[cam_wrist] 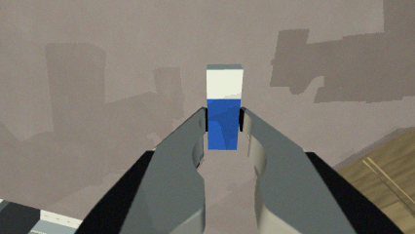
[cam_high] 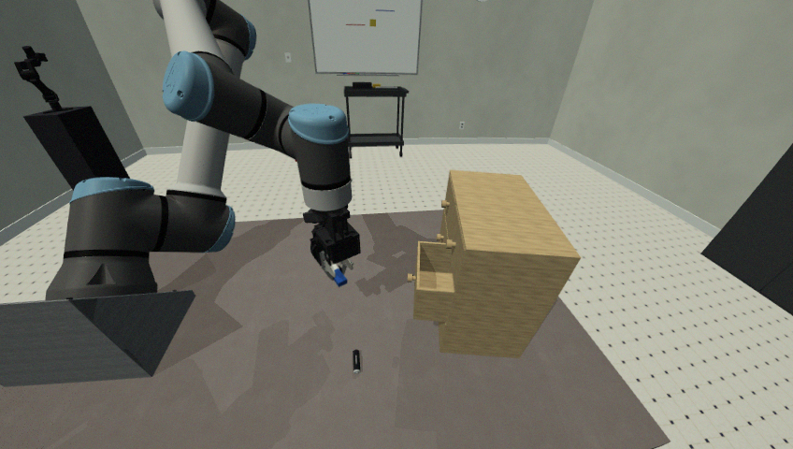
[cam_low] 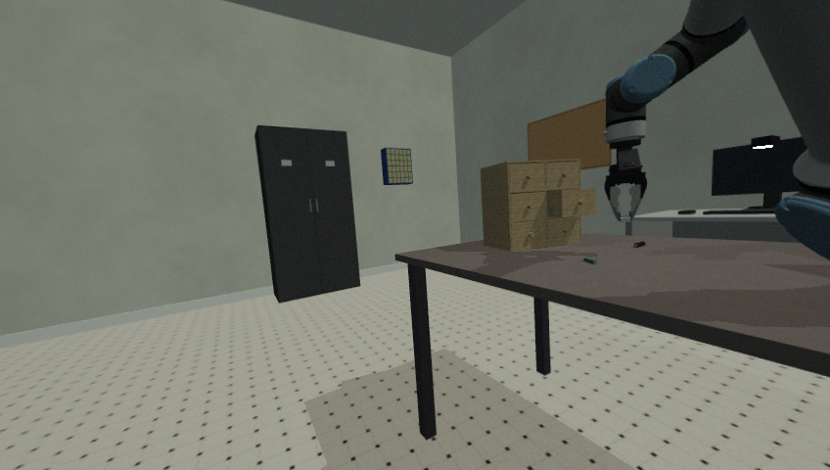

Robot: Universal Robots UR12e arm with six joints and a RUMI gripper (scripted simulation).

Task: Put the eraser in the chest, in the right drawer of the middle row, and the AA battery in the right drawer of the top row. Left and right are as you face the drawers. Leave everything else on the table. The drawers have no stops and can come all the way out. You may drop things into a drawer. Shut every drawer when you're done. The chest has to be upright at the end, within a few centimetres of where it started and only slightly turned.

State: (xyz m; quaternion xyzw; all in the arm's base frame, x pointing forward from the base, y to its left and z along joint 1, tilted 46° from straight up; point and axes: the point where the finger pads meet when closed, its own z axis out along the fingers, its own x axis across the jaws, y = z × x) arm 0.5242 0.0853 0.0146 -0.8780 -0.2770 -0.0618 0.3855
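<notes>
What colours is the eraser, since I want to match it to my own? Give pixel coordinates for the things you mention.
The eraser (cam_high: 340, 276) (cam_wrist: 223, 119) is blue and white, clearest in the wrist view.

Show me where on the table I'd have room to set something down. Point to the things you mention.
Between the grey block (cam_high: 72, 344) and the black cylinder (cam_high: 356, 361) (cam_low: 639, 244). Crowded: before the chest (cam_high: 517, 216) (cam_low: 494, 207), with its open drawer (cam_high: 431, 306) (cam_low: 588, 201) and the gripper (cam_high: 337, 270) (cam_low: 624, 216) (cam_wrist: 222, 109) holding the eraser (cam_high: 340, 277) (cam_low: 624, 217) (cam_wrist: 223, 109).
</notes>
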